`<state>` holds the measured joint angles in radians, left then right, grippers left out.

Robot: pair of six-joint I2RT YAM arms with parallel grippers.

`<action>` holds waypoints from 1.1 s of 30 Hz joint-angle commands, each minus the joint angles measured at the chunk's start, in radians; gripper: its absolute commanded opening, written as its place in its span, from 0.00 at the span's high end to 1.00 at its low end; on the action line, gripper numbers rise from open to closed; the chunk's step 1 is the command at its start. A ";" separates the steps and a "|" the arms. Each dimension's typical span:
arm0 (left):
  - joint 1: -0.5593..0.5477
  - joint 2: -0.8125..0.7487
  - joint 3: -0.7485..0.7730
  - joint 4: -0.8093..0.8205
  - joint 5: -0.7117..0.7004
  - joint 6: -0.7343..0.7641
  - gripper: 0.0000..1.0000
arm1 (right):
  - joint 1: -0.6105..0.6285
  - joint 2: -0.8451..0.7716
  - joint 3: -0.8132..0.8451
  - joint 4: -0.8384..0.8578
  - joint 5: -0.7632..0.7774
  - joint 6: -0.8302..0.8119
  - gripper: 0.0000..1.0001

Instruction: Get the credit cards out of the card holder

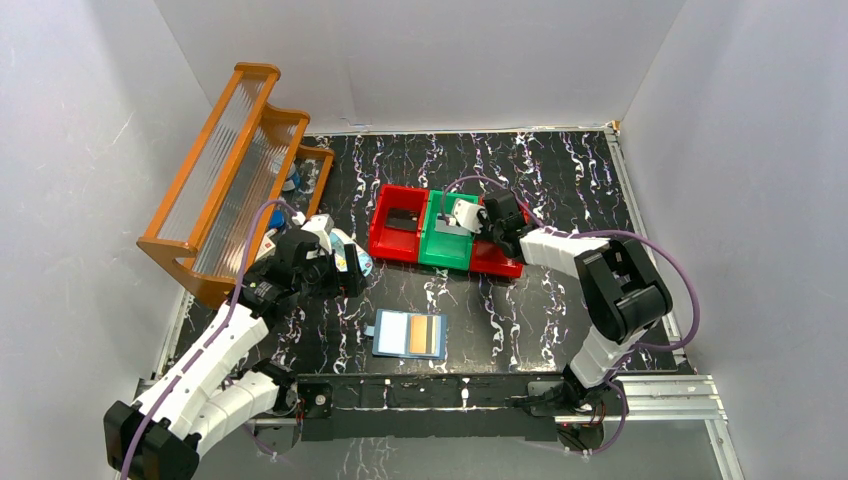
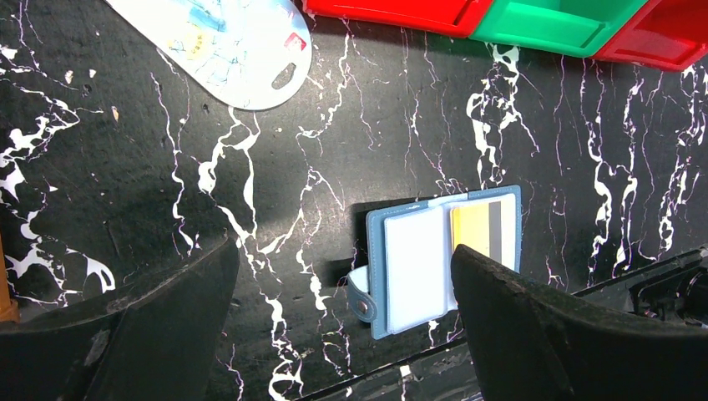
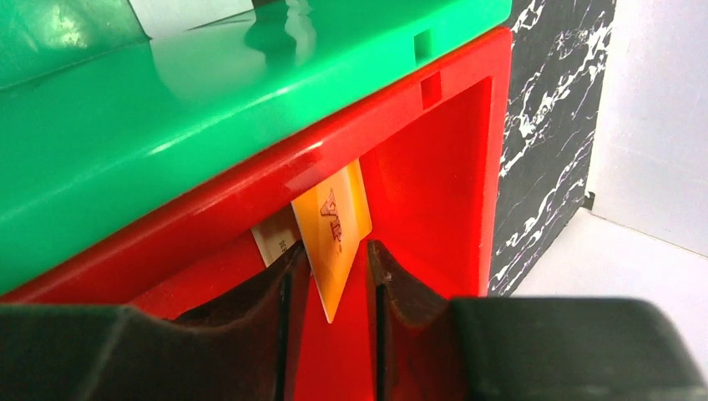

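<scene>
- Right claw point(image 3: 336, 251), on an arm stretched forward and leftward over the black marbled worktop point(image 1: 560, 170), dips into a red plastic bin point(image 3: 451, 167) beside a green plastic bin point(image 3: 209, 100). Its jaws stand parted, and a tan-orange thin rectangular card point(image 3: 338, 221) is tilted in the gap.
- Left claw point(image 2: 346, 326) hangs spread wide above the worktop, holding nothing, near a white-and-blue oval case point(image 2: 225, 42).
- Flat blue squarish card holder point(image 2: 442, 251) lies open on the worktop near the front edge, with a yellow-orange striped card point(image 2: 472, 230) in one pocket.
- Pale card point(image 3: 271, 238) behind the tan-orange one is mostly hidden by the bin wall.
- From above, the arm covers most of that bin.
</scene>
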<state>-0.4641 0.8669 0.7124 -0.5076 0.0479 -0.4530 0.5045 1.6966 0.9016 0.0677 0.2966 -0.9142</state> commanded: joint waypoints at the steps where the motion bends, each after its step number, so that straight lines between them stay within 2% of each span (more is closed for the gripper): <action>1: 0.003 0.003 -0.003 -0.009 0.009 0.007 0.02 | 0.002 -0.043 0.035 -0.063 -0.031 0.045 0.58; 8: 0.004 0.006 -0.003 -0.009 0.012 0.007 0.02 | 0.001 -0.105 0.051 -0.102 -0.045 0.113 0.53; 14: 0.004 0.004 -0.003 -0.011 0.011 0.007 0.02 | 0.002 -0.217 0.050 -0.087 -0.064 0.255 0.51; 17: 0.004 0.001 0.002 -0.015 0.000 0.007 0.02 | 0.002 -0.306 0.052 -0.084 -0.105 0.426 0.49; 20: 0.004 -0.014 0.001 -0.019 -0.018 0.001 0.02 | 0.002 -0.425 0.026 -0.079 -0.276 0.610 0.45; 25: 0.004 -0.039 0.004 -0.028 -0.059 -0.009 0.02 | 0.002 -0.584 -0.095 0.006 -0.412 1.016 0.41; 28: 0.004 -0.062 0.004 -0.036 -0.083 -0.017 0.02 | 0.002 -0.645 -0.155 0.027 -0.501 1.230 0.40; 33: 0.003 -0.104 0.007 -0.054 -0.131 -0.032 0.02 | 0.002 -0.710 -0.245 0.051 -0.553 1.479 0.35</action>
<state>-0.4641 0.8093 0.7116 -0.5304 -0.0238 -0.4702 0.5053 1.0286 0.7177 0.0559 -0.1608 0.2504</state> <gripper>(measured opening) 0.983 0.642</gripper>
